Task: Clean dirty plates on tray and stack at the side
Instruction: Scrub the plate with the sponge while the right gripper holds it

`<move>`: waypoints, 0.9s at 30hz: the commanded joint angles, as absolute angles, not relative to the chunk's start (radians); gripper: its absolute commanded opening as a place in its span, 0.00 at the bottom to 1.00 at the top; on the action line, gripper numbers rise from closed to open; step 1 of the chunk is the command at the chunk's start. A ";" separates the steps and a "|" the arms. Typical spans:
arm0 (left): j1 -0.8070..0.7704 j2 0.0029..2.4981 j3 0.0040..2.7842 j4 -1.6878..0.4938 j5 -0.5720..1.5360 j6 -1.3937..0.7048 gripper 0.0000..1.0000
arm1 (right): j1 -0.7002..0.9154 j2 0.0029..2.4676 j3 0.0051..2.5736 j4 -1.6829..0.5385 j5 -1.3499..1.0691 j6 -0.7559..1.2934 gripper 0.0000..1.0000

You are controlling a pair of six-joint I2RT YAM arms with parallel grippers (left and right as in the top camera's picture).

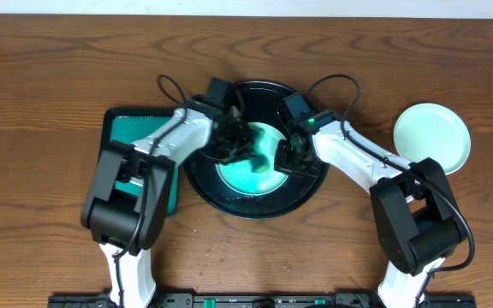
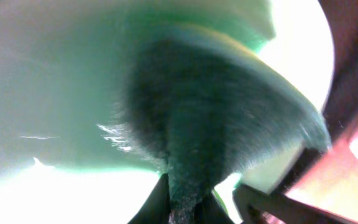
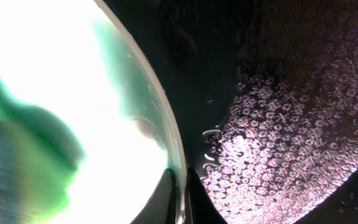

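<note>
A large round black tray (image 1: 255,209) sat on a wooden table (image 1: 58,68). Inside it lay a pale green plate with shadows on it. Over the tray's left half, the left gripper (image 1: 229,144) was clamped tight on a dark fuzzy scrubber (image 2: 216,124) pressed against that plate. At the tray's right half, the right gripper (image 1: 282,158) pinched the plate's rim. A clean plate (image 1: 432,137) lay well right of the tray, and a green rectangular tray (image 1: 127,133) lay just left of it.

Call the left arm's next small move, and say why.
Probably sweep the sponge in the left gripper sideways across the plate. The sponge is pressed onto it, and the right gripper pinches its rim, steadying it in the tray.
</note>
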State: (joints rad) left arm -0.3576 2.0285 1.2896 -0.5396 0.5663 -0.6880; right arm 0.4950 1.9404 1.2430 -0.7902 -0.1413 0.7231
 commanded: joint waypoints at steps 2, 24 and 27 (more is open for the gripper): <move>-0.259 2.091 1.288 -0.654 0.033 -0.617 0.07 | 0.506 1.992 1.214 -0.824 -0.167 0.702 0.02; -0.470 2.091 1.316 -0.956 0.468 -0.325 0.07 | 0.506 1.992 1.214 -0.828 -0.166 0.702 0.02; -0.530 2.091 1.316 -0.911 0.515 -0.326 0.07 | 0.506 1.991 1.214 -0.830 -0.166 0.702 0.02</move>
State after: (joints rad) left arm -0.4541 2.0289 1.3647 -0.9218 0.3607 -0.3668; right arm 0.5064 1.9488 1.2446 -0.8059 -0.2050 0.7219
